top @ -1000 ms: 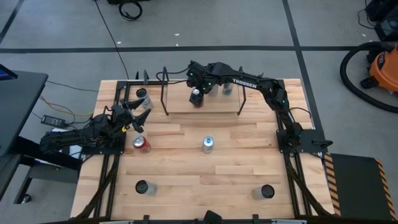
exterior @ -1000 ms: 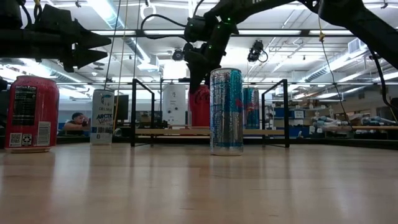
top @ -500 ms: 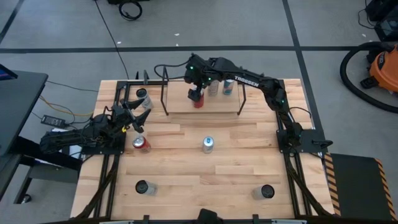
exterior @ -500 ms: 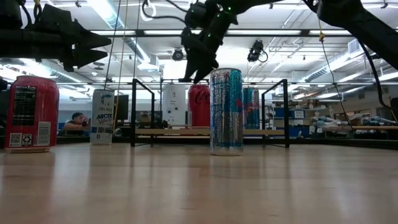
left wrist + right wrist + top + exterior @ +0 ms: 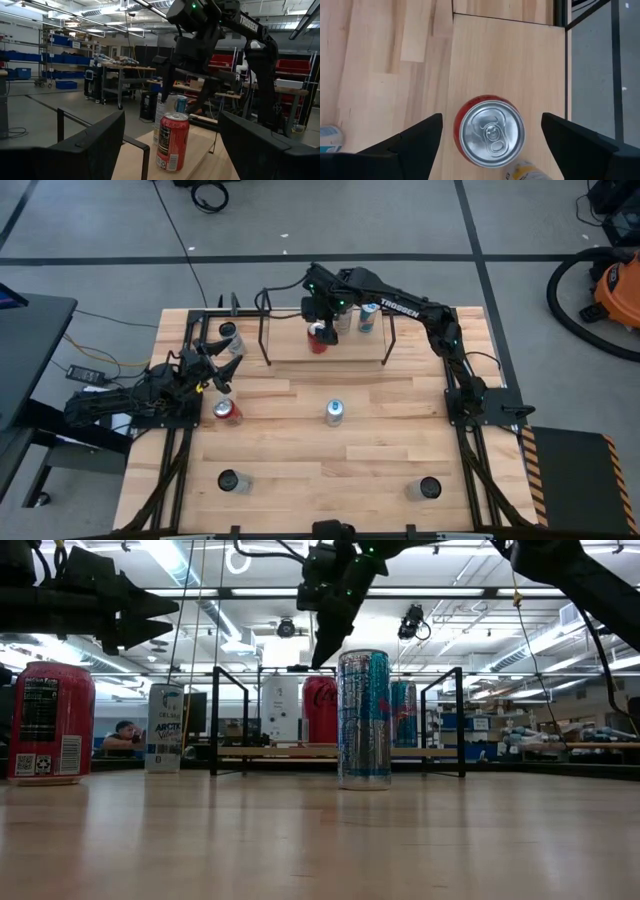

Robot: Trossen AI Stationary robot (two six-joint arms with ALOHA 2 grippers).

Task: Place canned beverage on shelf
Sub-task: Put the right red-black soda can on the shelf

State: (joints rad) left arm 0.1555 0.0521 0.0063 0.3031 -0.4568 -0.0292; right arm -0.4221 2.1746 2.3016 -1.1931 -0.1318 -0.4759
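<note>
A red can [image 5: 491, 132] stands upright on its base on the shelf's light wood board [image 5: 510, 50], showing too in the high view [image 5: 318, 340] and low view [image 5: 320, 710]. My right gripper [image 5: 491, 117] hangs open above the red can, pointing steeply down; its fingers stand wide on either side and clear of the can's top. Two more cans [image 5: 367, 318] stand farther back on the shelf [image 5: 290, 345]. My left gripper [image 5: 222, 360] waits open near the table's left edge, raised off the wood and looking toward the shelf [image 5: 200, 160].
On the tabletop stand a slim silver-blue can [image 5: 334, 412] at the middle, a red can [image 5: 227, 412] and a white can [image 5: 229, 335] near the left arm, and two dark cans [image 5: 229, 480] [image 5: 429, 488] near the front edge. Thin black rod frames [image 5: 215, 720] close the shelf's ends.
My right gripper has risen from around the red can's top to above it and has rolled about its own pointing line. The red can has stayed upright on the shelf board.
</note>
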